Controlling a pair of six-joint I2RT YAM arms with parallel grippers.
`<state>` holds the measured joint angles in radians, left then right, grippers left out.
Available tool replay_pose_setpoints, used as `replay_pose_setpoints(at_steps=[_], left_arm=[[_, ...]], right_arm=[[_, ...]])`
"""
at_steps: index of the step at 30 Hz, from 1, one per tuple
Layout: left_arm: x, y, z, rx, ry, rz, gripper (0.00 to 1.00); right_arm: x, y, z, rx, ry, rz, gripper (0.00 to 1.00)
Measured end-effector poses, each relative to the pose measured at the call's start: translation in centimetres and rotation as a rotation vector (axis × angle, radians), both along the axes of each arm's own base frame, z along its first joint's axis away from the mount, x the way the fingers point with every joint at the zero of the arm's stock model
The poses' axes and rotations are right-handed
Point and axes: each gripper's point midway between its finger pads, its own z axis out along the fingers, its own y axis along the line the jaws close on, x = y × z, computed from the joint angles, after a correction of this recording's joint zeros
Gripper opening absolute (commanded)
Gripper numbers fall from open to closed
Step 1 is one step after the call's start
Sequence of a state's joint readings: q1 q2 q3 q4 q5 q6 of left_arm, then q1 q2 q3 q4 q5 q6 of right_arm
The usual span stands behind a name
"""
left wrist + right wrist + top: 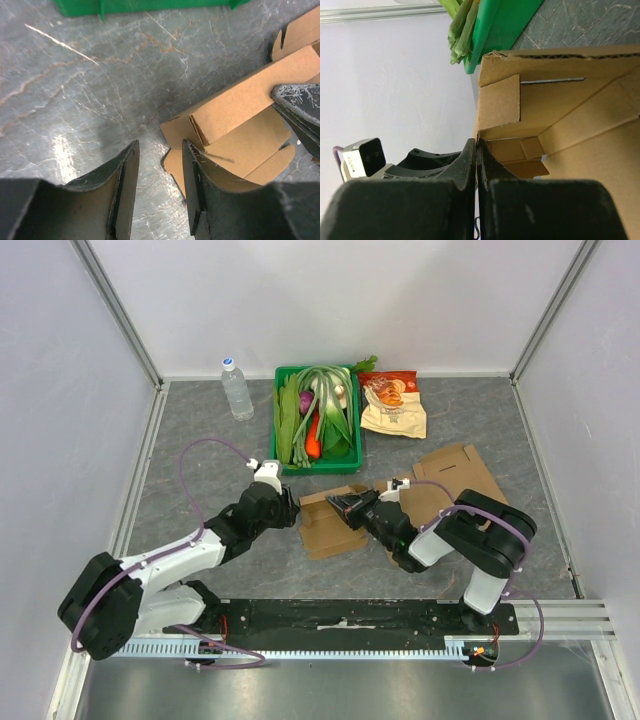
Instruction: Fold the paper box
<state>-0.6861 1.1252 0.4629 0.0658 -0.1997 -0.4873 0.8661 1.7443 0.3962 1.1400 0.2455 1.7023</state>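
Observation:
The brown paper box (322, 530) lies partly folded on the grey table between the two arms, one long wall raised. My right gripper (348, 506) is shut, pinching the edge of that raised wall (500, 102) at its end; its fingertips meet at the cardboard edge (476, 142). My left gripper (291, 508) hovers just left of the box, open, with bare table and a corner of the box showing between its fingers (160, 145). In the left wrist view the box (240, 105) sits mostly right of my fingers and the right gripper's dark tip (300, 107) holds its wall.
A green basket (283, 420) of vegetables stands behind the box. A water bottle (237, 388) is to its left and a snack bag (393, 403) to its right. A second flat cardboard piece (458, 478) lies at the right, partly under the right arm.

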Motion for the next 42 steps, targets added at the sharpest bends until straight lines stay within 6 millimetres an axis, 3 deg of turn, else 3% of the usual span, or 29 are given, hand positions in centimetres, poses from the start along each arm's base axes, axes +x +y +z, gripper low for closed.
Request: replay_pose_setpoints(at_steps=[11,30,42], left_arm=[[-2.6,-1.6,-1.3,-0.027,0.027,-0.031,0.47],[-1.7,-3.3,-1.4,0.092,-0.105,0.033,0.47],[0.2,-3.6,-1.3,0.204,-0.171,0.14,0.29]], right_arm=[[-0.8,-0.9,-0.3,0.017,-0.051,0.005,0.0],[-0.7,-0.8,-0.6,0.06,-0.025,-0.003,0.0],[-0.6,-0.9,-0.4,0.086,-0.008,-0.013,0.0]])
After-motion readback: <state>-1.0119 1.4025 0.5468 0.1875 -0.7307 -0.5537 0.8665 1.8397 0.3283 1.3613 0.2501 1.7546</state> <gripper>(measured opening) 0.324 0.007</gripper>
